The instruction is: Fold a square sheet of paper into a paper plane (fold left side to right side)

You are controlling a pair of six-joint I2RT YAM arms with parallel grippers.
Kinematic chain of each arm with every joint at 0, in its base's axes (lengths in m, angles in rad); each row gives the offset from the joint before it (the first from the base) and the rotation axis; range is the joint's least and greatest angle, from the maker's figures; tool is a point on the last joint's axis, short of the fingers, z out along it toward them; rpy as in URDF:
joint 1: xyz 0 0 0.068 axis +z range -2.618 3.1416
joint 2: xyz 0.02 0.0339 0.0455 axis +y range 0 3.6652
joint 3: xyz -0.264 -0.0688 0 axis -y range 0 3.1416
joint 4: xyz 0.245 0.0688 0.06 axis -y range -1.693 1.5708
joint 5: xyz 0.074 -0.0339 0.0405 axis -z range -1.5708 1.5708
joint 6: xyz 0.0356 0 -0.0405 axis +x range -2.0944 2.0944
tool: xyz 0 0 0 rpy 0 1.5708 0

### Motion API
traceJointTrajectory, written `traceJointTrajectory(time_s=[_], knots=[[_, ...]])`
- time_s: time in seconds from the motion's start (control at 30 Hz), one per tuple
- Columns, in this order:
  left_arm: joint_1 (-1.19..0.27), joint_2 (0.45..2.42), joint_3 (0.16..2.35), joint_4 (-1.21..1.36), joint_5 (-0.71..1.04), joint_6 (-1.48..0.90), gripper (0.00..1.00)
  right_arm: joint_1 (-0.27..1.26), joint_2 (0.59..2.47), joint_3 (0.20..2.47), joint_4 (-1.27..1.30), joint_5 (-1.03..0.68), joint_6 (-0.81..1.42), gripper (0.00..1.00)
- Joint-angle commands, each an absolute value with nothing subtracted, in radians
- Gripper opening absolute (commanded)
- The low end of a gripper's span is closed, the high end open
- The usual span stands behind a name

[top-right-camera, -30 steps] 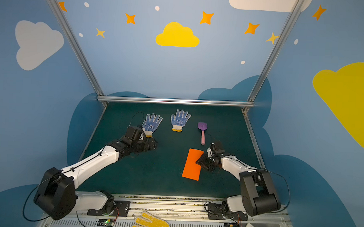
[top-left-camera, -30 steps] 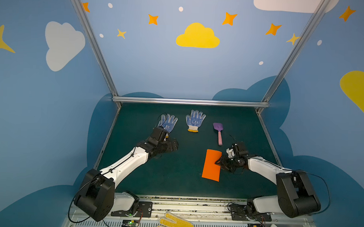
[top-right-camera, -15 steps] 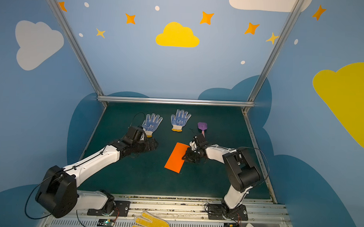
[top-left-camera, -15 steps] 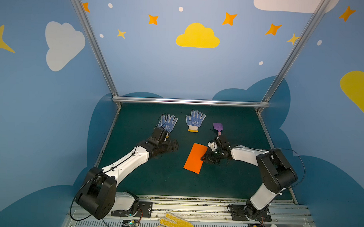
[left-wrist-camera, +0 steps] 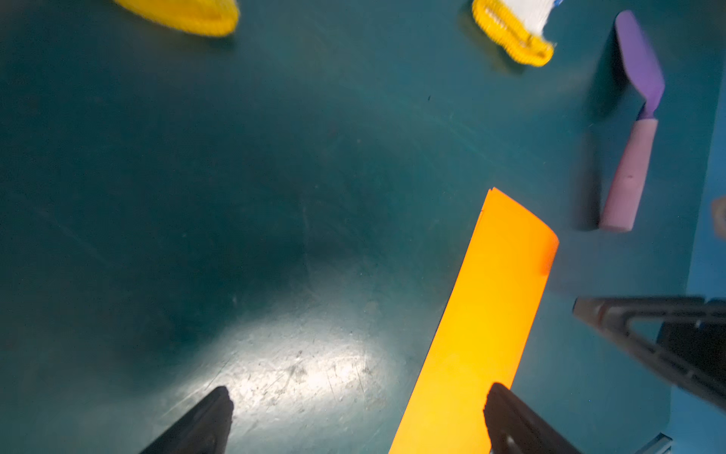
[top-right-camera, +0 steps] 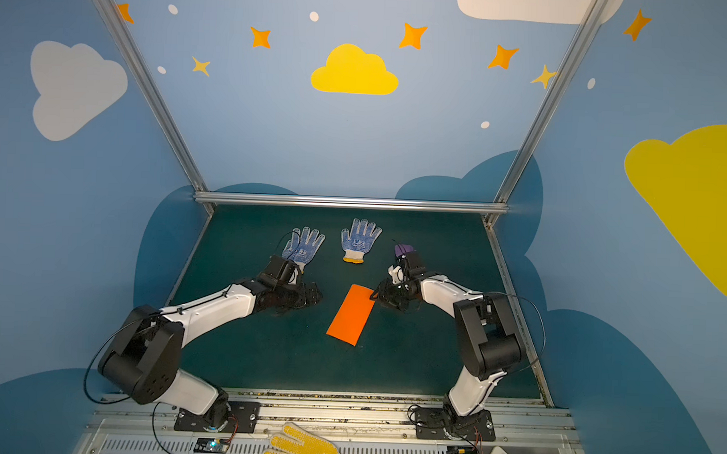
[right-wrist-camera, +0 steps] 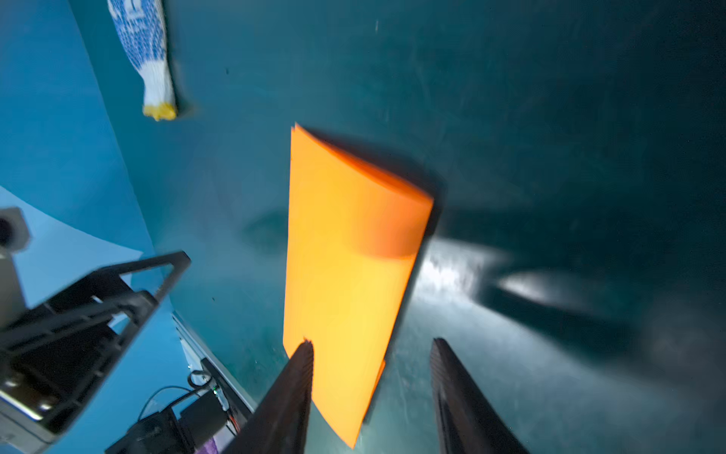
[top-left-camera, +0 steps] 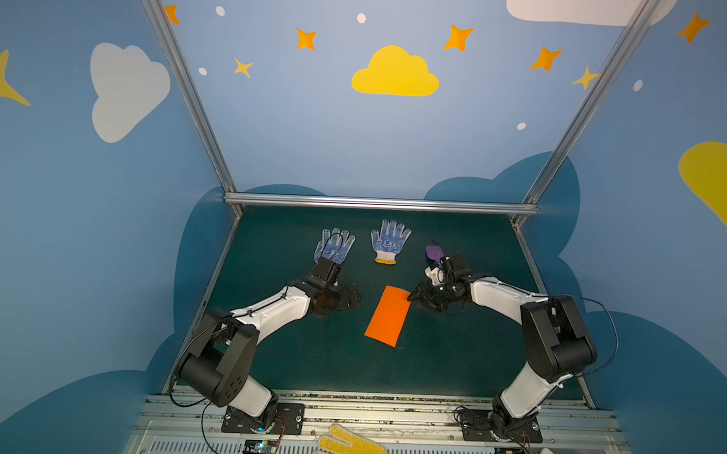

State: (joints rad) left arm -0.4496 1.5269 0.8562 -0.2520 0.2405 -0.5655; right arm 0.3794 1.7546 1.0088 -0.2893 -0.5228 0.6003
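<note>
While my left gripper (left-wrist-camera: 359,395) gapes wide and my right gripper (right-wrist-camera: 372,344) stands part-open, I count one folded paper sheet (top-left-camera: 388,316) on the tabletop (top-left-camera: 307,359), two blue-dotted gloves (top-left-camera: 335,245) (top-left-camera: 389,242) and one shovel (top-left-camera: 434,252) toward its far edge.

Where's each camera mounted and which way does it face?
Top views: above the robot's bases, looking down at the mat; left arm, right arm show.
Left wrist: low over the mat, facing the orange paper and shovel; open left gripper shows.
Right wrist: low, facing along the paper; open right gripper shows.
Shared: all see the paper; each wrist view catches the opposite gripper.
</note>
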Motion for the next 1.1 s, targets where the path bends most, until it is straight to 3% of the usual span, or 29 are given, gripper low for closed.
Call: traceJointTrajectory(time_s=[0.0, 0.57, 0.87, 0.97, 1.07], knots=[[-0.446, 1.537, 0.896, -0.232, 0.268, -0.572, 1.00, 0.374, 1.828, 1.068, -0.319, -0.581, 0.571, 0.48], [-0.446, 1.534, 0.892, -0.187, 0.301, -0.593, 1.00, 0.425, 2.040, 1.331, -0.431, -0.655, 0.515, 0.43], [-0.445, 1.510, 0.873, -0.186, 0.292, -0.573, 1.00, 0.451, 1.839, 1.245, -0.487, -0.516, 0.512, 0.50], [-0.445, 1.504, 0.864, -0.195, 0.262, -0.562, 1.00, 0.487, 1.802, 1.182, -0.467, -0.506, 0.523, 0.41], [-0.446, 1.498, 0.841, -0.166, 0.262, -0.582, 1.00, 0.517, 1.793, 1.126, -0.430, -0.495, 0.540, 0.12]])
